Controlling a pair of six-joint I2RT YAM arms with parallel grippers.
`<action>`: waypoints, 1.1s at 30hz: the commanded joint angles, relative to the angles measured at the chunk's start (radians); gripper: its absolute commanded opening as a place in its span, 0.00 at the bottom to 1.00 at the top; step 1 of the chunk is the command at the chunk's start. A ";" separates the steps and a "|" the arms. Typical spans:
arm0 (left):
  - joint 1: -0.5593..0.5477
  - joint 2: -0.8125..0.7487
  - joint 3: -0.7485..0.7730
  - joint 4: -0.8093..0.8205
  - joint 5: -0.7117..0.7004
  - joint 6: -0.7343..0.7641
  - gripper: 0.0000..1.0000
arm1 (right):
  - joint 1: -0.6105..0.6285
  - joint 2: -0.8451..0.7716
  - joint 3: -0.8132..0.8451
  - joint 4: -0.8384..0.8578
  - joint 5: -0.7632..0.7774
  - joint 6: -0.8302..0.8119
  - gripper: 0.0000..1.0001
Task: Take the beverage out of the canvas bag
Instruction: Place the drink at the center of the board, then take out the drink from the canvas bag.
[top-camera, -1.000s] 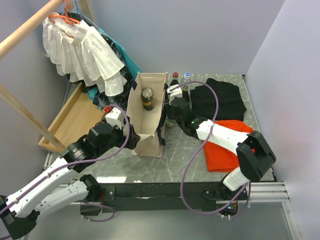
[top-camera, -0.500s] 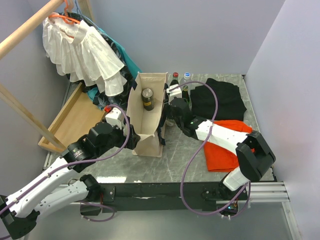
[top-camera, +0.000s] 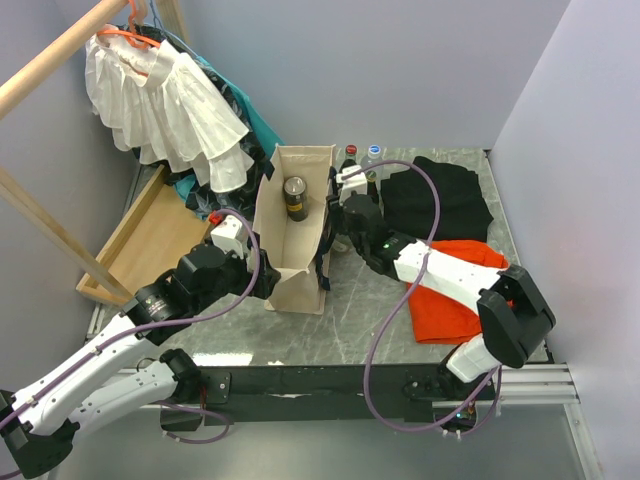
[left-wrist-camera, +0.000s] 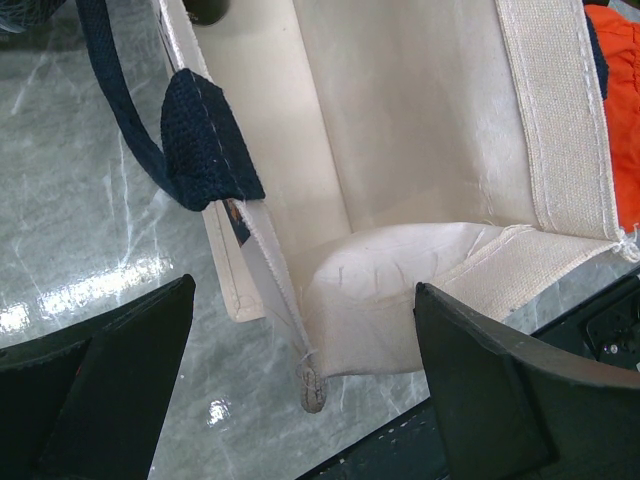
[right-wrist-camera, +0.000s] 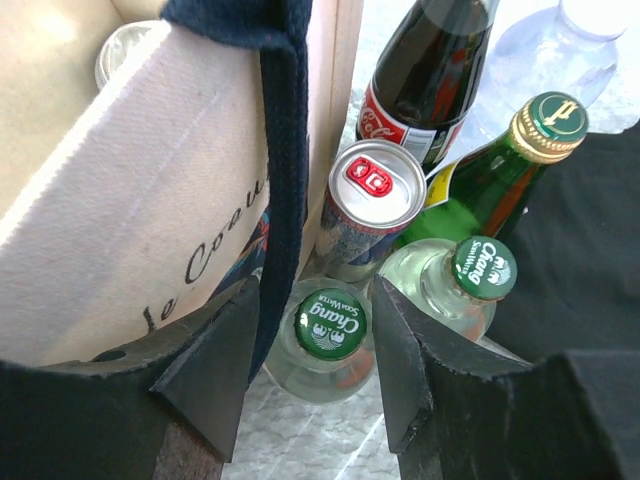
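canvas bag (top-camera: 293, 228): upright on the grey marbled surface (top-camera: 370, 320), mouth open, right between the two arms.
beverage (top-camera: 295, 197): dark can with a silver top, standing inside the bag at its far end, below the rim.
left hand (left-wrist-camera: 302, 300): spread wide at the bag's near end, near wall and corner seam between the fingers, nothing gripped.
right hand (right-wrist-camera: 315, 325): outside the bag on its right side, open, fingers straddling a green-capped bottle (right-wrist-camera: 330, 325); whether they touch it, cannot tell.
hand to beverage: bag wall and navy strap (right-wrist-camera: 285, 150) stand between the right hand and the can; the left hand is at the opposite end of the bag.
beside the bag: soda can (right-wrist-camera: 365, 195) and cola bottle (right-wrist-camera: 425, 70), just behind the green-capped bottle.
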 joint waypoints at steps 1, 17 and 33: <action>-0.008 -0.004 0.012 -0.018 -0.006 0.001 0.96 | 0.011 -0.068 0.034 0.037 0.027 -0.007 0.56; -0.011 -0.006 0.012 -0.015 0.002 0.003 0.96 | 0.048 -0.240 0.194 -0.142 -0.048 -0.044 0.60; -0.015 -0.030 0.012 -0.018 -0.014 0.000 0.96 | 0.103 0.128 0.738 -0.563 -0.221 -0.102 0.58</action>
